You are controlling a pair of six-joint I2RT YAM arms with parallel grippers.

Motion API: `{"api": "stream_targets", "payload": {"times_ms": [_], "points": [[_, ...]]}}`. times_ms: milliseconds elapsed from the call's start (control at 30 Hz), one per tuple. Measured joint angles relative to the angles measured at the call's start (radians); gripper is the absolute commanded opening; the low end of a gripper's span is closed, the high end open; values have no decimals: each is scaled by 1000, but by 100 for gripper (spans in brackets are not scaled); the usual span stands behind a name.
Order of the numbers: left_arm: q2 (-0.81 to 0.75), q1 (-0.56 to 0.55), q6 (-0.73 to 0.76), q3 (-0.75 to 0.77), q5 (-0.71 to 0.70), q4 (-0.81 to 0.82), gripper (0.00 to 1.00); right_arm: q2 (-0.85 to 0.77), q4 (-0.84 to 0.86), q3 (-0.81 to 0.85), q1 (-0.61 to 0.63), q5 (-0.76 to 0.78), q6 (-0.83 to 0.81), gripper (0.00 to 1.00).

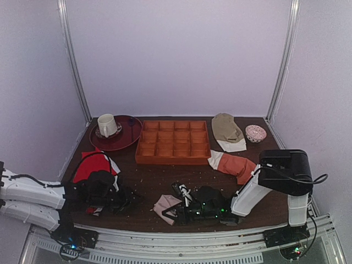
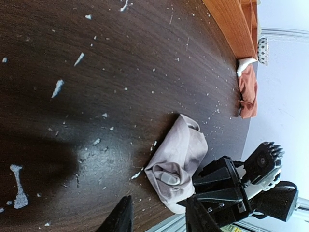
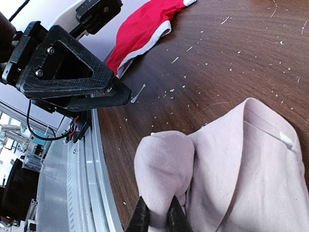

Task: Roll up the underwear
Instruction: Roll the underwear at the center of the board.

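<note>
The underwear [image 1: 165, 205] is a partly rolled pinkish-beige bundle near the table's front edge, also in the left wrist view [image 2: 179, 157] and right wrist view [image 3: 222, 169]. My right gripper [image 1: 179, 212] lies low on the table, and its fingers [image 3: 158, 220] are pinched on a rounded fold of the cloth. Its black body shows in the left wrist view [image 2: 227, 191]. My left gripper [image 1: 128, 197] is open and empty [image 2: 159, 220], a short way left of the bundle and apart from it. It shows in the right wrist view [image 3: 67, 72].
A red garment [image 1: 93, 165] lies under my left arm. An orange compartment tray [image 1: 172, 142] stands mid-table. A dark plate [image 1: 127, 137] with a mug [image 1: 107, 125] is back left. A beige garment [image 1: 226, 129], an orange-rust garment [image 1: 236, 164] and a small bowl [image 1: 255, 133] are at the right.
</note>
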Motion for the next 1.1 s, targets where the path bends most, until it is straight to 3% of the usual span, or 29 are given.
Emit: {"api": "stream_targets", "payload": {"times_ms": [467,667,1100], "points": [[108,-56,-1,0,12,91,44,1,4,-8,0,18,81,0],[239,-110,-6,0,19,239,49,1,3,-8,-2,18,96,0],[426,-114,-12,1,30,495,51,1,15,-25,-4,17,96,0]]}}
